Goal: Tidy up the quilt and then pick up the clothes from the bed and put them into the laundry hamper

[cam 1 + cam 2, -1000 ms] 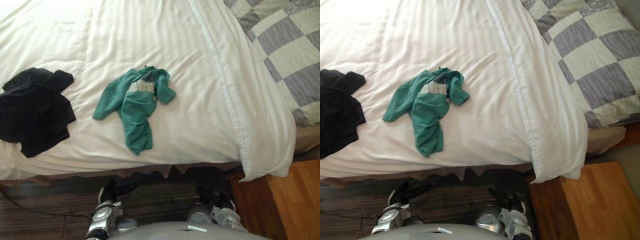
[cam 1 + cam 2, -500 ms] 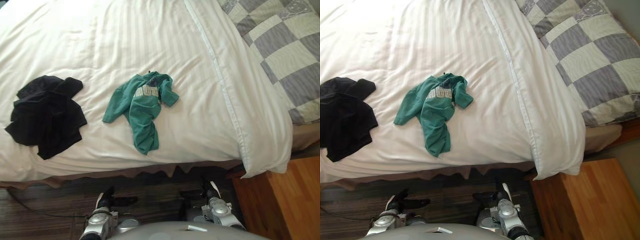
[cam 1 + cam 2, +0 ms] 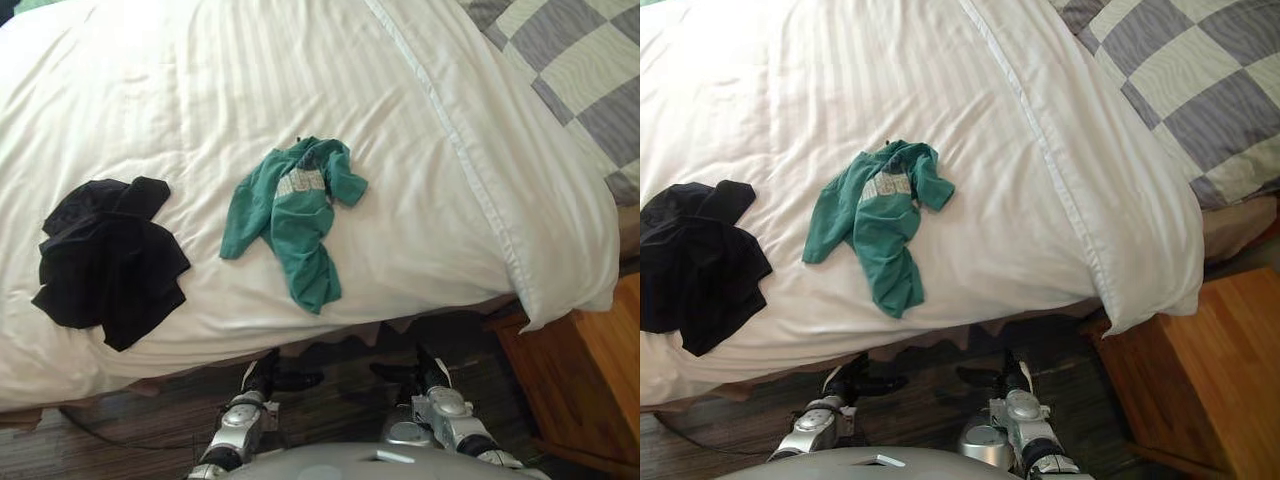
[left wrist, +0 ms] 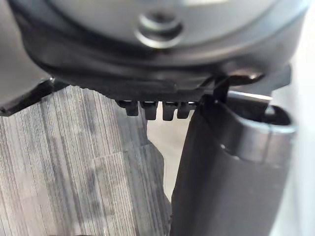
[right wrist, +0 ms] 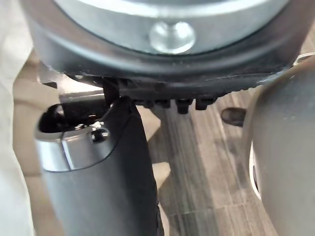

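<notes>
Black garment (image 3: 108, 260): crumpled on the white quilt (image 3: 420, 180), at the left, close to the bed's near edge.
Left hand (image 3: 272, 379): low over the floor (image 4: 74, 172) before the bed's near edge; fingers loosely extended, nothing held.
Green shirt (image 3: 293, 215): crumpled at mid-bed, right of the black garment and apart from it.
Right hand (image 3: 418, 368): low beside the left hand; fingers loosely extended, empty.
Checked pillow (image 3: 590, 80): far right.
Wooden cabinet (image 3: 590, 380): near right, beside the bed.

white quilt (image 3: 200, 80) spread | green shirt (image 3: 295, 215) crumpled centre | black garment (image 3: 110, 260) crumpled left
</notes>
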Motion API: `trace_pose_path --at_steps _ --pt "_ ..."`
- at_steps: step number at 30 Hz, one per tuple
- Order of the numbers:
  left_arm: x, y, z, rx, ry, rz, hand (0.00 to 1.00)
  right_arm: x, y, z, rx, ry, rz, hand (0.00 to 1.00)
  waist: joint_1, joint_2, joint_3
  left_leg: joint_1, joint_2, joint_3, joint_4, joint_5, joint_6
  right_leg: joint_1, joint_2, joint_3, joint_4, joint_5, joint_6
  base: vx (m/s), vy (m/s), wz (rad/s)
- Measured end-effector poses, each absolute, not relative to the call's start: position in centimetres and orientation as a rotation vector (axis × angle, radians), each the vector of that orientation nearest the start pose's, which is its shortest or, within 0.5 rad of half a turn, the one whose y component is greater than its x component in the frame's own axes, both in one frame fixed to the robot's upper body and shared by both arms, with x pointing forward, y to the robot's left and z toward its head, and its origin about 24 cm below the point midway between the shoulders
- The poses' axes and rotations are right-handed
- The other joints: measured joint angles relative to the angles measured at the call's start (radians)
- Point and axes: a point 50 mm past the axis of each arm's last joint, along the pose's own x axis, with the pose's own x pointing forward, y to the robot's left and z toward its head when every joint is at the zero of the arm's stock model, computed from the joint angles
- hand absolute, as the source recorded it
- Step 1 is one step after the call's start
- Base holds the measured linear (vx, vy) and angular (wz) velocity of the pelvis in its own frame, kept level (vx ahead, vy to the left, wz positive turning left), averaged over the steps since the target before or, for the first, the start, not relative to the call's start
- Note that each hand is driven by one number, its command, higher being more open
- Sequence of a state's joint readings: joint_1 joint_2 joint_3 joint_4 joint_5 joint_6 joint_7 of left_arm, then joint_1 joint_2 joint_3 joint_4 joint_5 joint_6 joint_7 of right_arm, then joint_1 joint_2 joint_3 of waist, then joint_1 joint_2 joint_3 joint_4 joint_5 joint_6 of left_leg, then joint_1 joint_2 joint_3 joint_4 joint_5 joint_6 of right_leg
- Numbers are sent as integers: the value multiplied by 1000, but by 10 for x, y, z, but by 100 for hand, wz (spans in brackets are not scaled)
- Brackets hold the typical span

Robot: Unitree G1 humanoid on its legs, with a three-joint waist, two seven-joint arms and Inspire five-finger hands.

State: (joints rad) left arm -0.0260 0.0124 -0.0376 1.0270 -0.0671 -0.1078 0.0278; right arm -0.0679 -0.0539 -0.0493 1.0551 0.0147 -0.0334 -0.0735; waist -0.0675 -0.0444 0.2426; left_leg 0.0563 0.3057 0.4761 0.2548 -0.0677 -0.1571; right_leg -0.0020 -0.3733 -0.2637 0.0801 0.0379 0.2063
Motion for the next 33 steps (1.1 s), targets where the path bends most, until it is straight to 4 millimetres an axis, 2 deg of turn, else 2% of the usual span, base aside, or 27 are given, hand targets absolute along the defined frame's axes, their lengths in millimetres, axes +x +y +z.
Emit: trace_pose_path --at_steps 1,3,4,5,6,8,10,11,12,13,14,15,16,17,20,23,24,25,26,28,30,32,33 --pt "150 155 -145 7 904 42 100 150 -172 -147 -36 966 -123 100 0 -10 -9 -17 -7 -16 20 -34 -31 11 3 10 -12 1 0 33 239 16" --pt "147 167 -146 46 917 65 100 142 -167 -151 -7 986 -121 100 1 -32 -28 -4 -36 -43 -15 -57 -64 46 0 5 -35 19 -2 41 140 42" --pt "144 175 -147 84 930 62 100 138 -164 -152 28 996 -139 100 0 -43 -38 13 -54 -57 -55 -46 -71 53 -9 -7 -28 30 0 31 132 35" --pt "140 179 -149 105 949 62 100 134 -164 -154 38 1007 -154 100 2 -32 -54 36 -60 -50 -103 -27 -73 39 -9 -9 -7 52 -4 2 100 -7" --pt "131 178 -153 110 989 56 100 137 -170 -152 19 1000 -158 100 6 -8 -87 41 -57 -15 -156 4 -73 -33 -4 -53 59 66 -45 8 48 -33" --pt "126 175 -155 100 1004 50 100 143 -172 -150 -18 990 -140 100 3 12 -90 58 -52 10 -207 36 -72 -52 6 -161 73 93 -83 4 17 -33" --pt "127 172 -155 87 1001 50 100 144 -170 -150 -40 984 -123 100 3 12 -89 57 -48 -5 -224 54 -63 -34 23 -201 57 92 -83 -18 -30 3" --pt "127 171 -155 60 998 63 100 144 -170 -150 -47 985 -117 100 4 13 -88 55 -42 -19 -226 59 -61 -27 31 -200 58 86 -89 -19 -61 40" --pt "129 169 -154 20 989 83 100 143 -171 -150 -57 984 -109 100 9 24 -80 53 -23 -49 -227 67 -63 -9 57 -192 59 40 -124 -4 -96 70" --pt "131 171 -153 -9 983 111 100 142 -167 -150 -57 984 -96 100 9 17 -74 37 -4 -94 -225 73 -65 22 107 -153 50 -74 -145 -14 -175 86" --pt "134 171 -152 -22 977 127 100 142 -163 -150 -52 980 -87 100 10 7 -66 33 -1 -122 -227 79 -65 48 115 -149 30 -88 -111 -25 -175 87" --pt "140 171 -150 -32 963 136 100 145 -162 -149 -47 971 -84 100 15 -9 -48 34 1 -148 -236 91 -50 74 116 -182 31 -77 -60 -71 -155 99" --pt "144 166 -149 -43 953 131 100 149 -164 -147 -21 957 -107 100 13 0 -27 28 -8 -181 -267 122 -6 95 115 -235 33 -84 -58 -66 -65 94" --pt "145 162 -149 -54 949 125 100 149 -166 -147 -15 956 -119 100 10 5 -27 17 -18 -202 -286 139 15 98 113 -255 26 -81 -51 -44 -36 80" --pt "147 154 -149 -82 945 124 100 147 -174 -147 39 963 -179 100 14 15 -22 19 -31 -219 -325 162 1 114 110 -280 1 -65 -28 10 12 31" --pt "147 165 -148 -121 940 196 100 131 -182 -154 184 1005 -342 100 30 -4 -27 20 -58 -220 -335 165 -2 120 89 -283 -14 -58 -23 21 44 7" --pt "145 173 -149 -147 942 245 100 125 -184 -156 217 1019 -390 100 34 -9 -29 20 -61 -221 -337 165 -2 125 88 -283 -25 -56 -22 24 27 7" --pt "139 188 -150 -193 949 344 100 111 -188 -160 279 1052 -471 100 36 -14 -33 21 -64 -223 -337 165 -2 129 88 -284 -34 -56 -21 23 18 6" --pt "137 191 -150 -204 951 365 100 108 -189 -161 297 1056 -493 100 36 -14 -33 21 -64 -223 -337 165 -2 129 88 -284 -34 -57 -22 41 4 3" --pt "116 219 -154 -316 970 574 100 88 -203 -165 410 1077 -662 100 31 -11 -34 25 -64 -221 -337 165 -3 142 88 -283 -36 -57 -22 61 -4 4" --pt "100 232 -156 -370 986 685 100 70 -210 -168 473 1099 -772 100 32 -9 -35 37 -64 -217 -337 165 -3 159 88 -283 -36 -57 -22 78 -9 11" --pt "54 256 -159 -529 985 966 100 27 -223 -171 667 1100 -1064 100 36 -4 -57 66 -65 -187 -338 162 -8 190 89 -279 -37 -57 -22 83 -5 10" --pt "44 260 -160 -569 978 1032 100 18 -226 -171 702 1091 -1126 100 36 -3 -68 67 -65 -176 -338 159 -11 190 88 -277 -37 -57 -22 77 4 -2"
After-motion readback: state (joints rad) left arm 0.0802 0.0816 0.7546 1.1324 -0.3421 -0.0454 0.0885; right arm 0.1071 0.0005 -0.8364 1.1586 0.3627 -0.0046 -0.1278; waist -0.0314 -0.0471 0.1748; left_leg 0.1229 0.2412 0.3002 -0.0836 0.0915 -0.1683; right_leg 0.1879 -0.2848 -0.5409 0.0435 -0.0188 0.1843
